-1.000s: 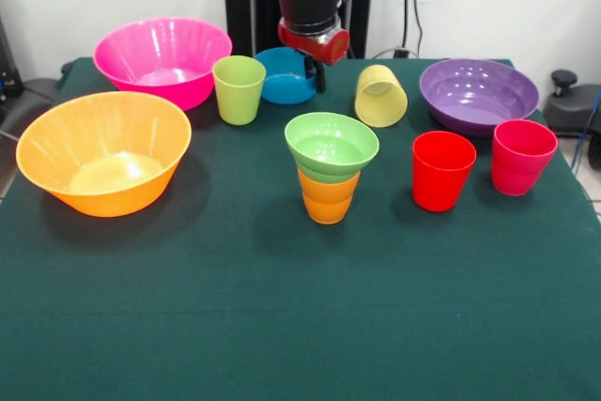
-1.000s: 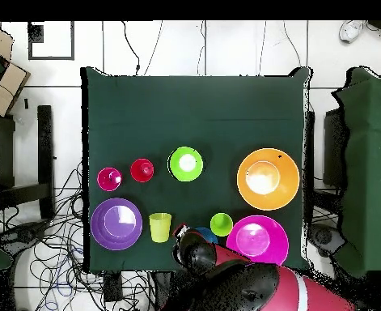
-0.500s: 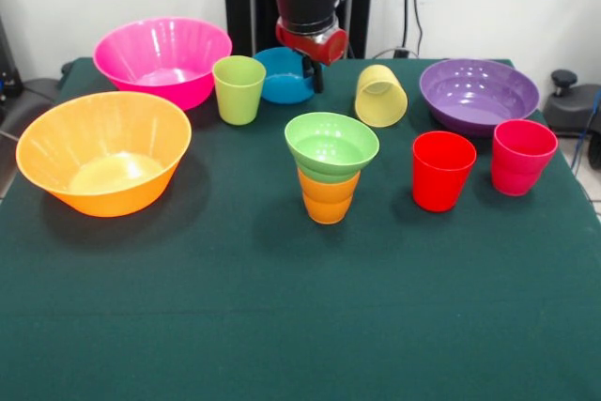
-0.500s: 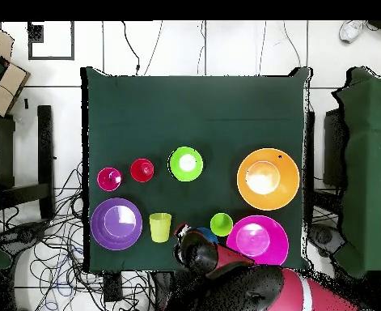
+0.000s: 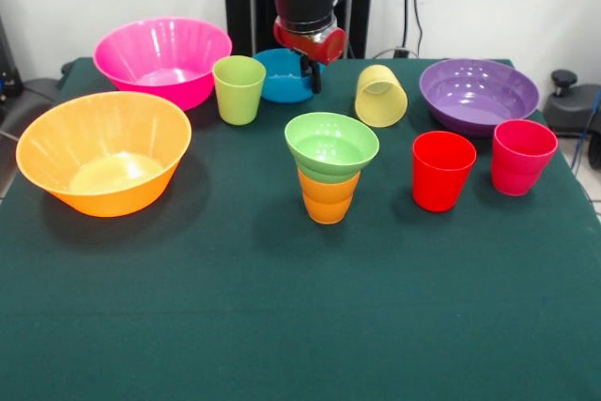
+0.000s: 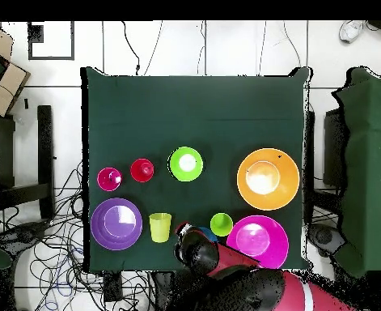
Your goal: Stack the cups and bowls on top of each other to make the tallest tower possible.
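The orange ribbed cup (image 5: 328, 199) stands mid-table with the small light green bowl (image 5: 331, 146) sitting on it; from overhead this stack (image 6: 185, 163) shows as a green disc. The small blue bowl (image 5: 280, 77) is at the far edge, between the lime green cup (image 5: 238, 89) and the pale yellow cup (image 5: 380, 96), which lies tilted. My gripper (image 5: 307, 77) hangs at the blue bowl's right rim and looks shut on it. In the overhead view the arm covers most of the blue bowl (image 6: 207, 233).
The large pink bowl (image 5: 161, 58) and large orange bowl (image 5: 103, 152) are at the left. The purple bowl (image 5: 479, 93), red cup (image 5: 442, 171) and pink-red cup (image 5: 522, 157) are at the right. The green table (image 5: 300, 326) stretches towards the camera.
My gripper has shifted slightly left in the front view, and the blue bowl has stayed where it was. Everything else stays put.
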